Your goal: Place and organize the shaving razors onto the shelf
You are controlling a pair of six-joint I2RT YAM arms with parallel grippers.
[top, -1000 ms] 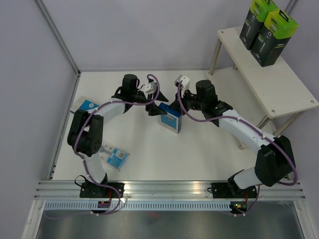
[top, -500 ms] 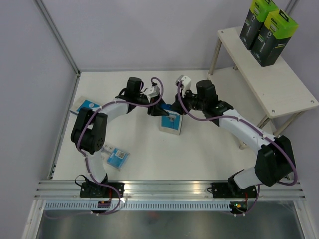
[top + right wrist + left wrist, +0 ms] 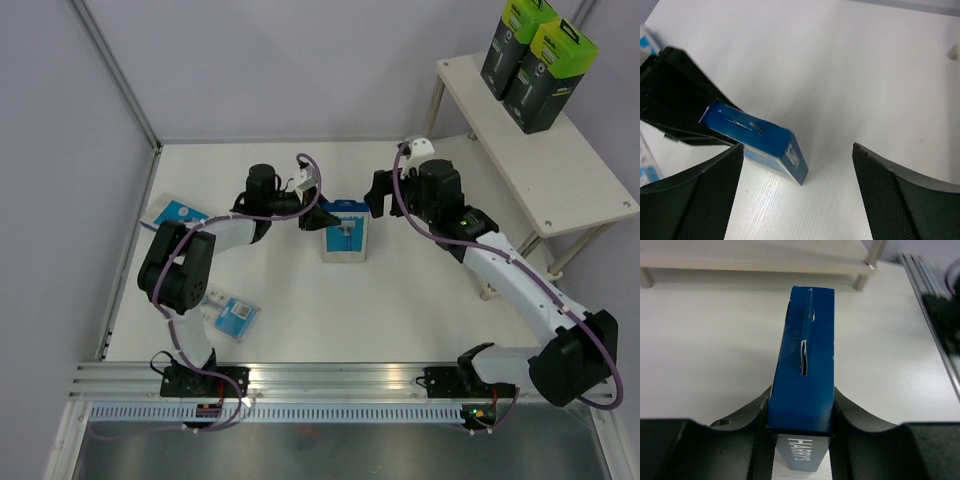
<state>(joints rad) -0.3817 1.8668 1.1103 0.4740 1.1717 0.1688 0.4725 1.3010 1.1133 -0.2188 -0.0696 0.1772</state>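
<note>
A flat blue-and-white razor box (image 3: 343, 234) is held upright in the air over the white table (image 3: 400, 310), with my left gripper (image 3: 316, 217) shut on its left end. In the left wrist view both pads press the box's (image 3: 807, 365) sides. My right gripper (image 3: 379, 196) hangs open just right of the box, touching nothing; its fingers (image 3: 705, 195) stand wide apart of the box (image 3: 752, 134). Another flat blue-and-white box (image 3: 178, 212) lies at the far left and a small blister pack (image 3: 233, 315) nearer the front left. Two black boxes with lime tops (image 3: 538, 60) stand on the shelf (image 3: 560, 170).
The shelf's metal legs (image 3: 434, 110) stand on the table at the right, behind my right arm. A metal frame post (image 3: 115, 75) runs along the left wall. The shelf's lower board (image 3: 755, 256) crosses the top of the left wrist view.
My right gripper has opened, let go of the box and drawn back to the right. My left gripper has closed on the box, which is now held squarer to the camera.
</note>
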